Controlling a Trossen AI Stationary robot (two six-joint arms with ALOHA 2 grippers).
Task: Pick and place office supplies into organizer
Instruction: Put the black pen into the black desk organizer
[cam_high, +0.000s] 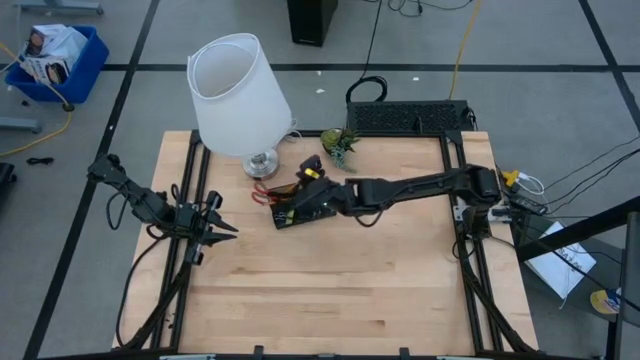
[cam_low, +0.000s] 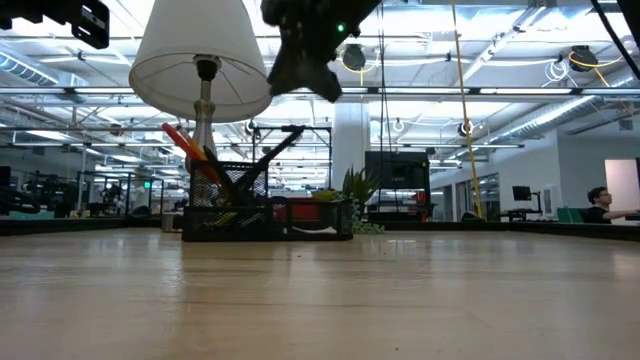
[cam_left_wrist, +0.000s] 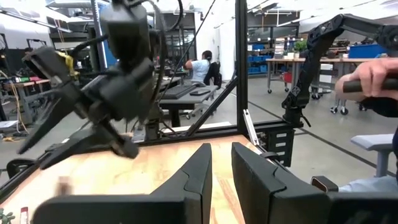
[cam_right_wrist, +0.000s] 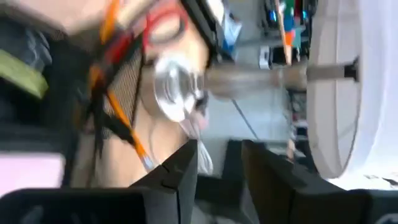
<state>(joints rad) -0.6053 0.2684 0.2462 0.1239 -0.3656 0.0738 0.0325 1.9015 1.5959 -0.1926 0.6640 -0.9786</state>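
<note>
One organizer (cam_high: 285, 210) sat at the table's far middle, just beside one lamp (cam_high: 240, 95) and one small green plant (cam_high: 338, 143). Orange pencils (cam_low: 185, 145), too bunched to count, leaned from it with one black pen (cam_low: 270, 152). The right gripper (cam_high: 303, 188) hovered above it, fingers slightly parted, holding nothing. The left gripper (cam_high: 222, 232) waited near the left edge, fingers nearly together, empty.
</note>
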